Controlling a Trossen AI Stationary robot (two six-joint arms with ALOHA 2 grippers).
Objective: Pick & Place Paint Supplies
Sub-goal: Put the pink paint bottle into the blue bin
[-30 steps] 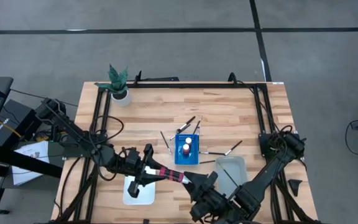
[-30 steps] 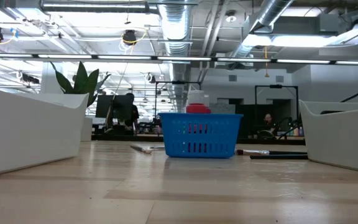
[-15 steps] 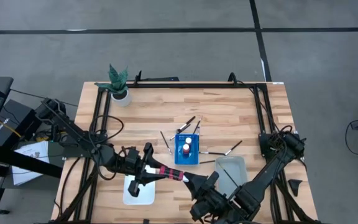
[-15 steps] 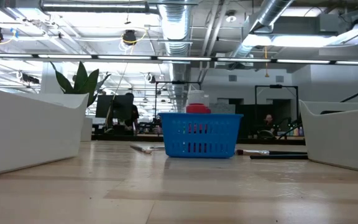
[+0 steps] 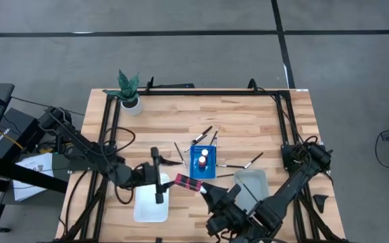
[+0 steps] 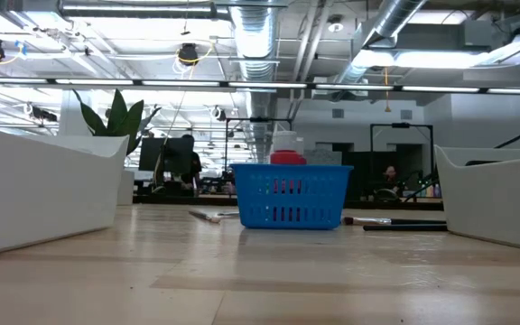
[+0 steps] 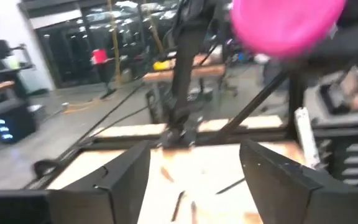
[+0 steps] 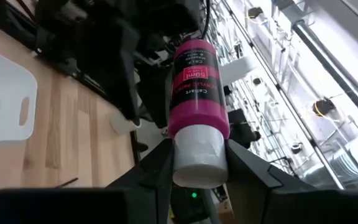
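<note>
While the wooden table (image 5: 248, 121) fills the middle of the high view, both dark arms reach in from its lower corners. Lower left, over the white tray (image 5: 147, 209), hangs the left gripper (image 5: 157, 177), its fingers (image 7: 123, 177) spread wide with nothing between them. Lower centre, the right gripper (image 5: 208, 192) sits just left of the grey tray (image 5: 255, 177) and is clamped on the white cap end of a pink paint bottle (image 5: 188, 183), which juts toward the frame's left, level above the boards and apart from the left gripper. From the right wrist the same bottle (image 8: 193, 87) stands squarely between the two fingers (image 8: 151, 171). At the centre of the table sits the blue rack (image 5: 203, 162), holding a red bottle (image 5: 202, 162) and a white-capped one (image 5: 204, 153). Thin brushes (image 5: 204, 132) lie scattered around the rack, above, left and right of it. A potted plant (image 5: 130, 91) stands at the table's upper left corner
</note>
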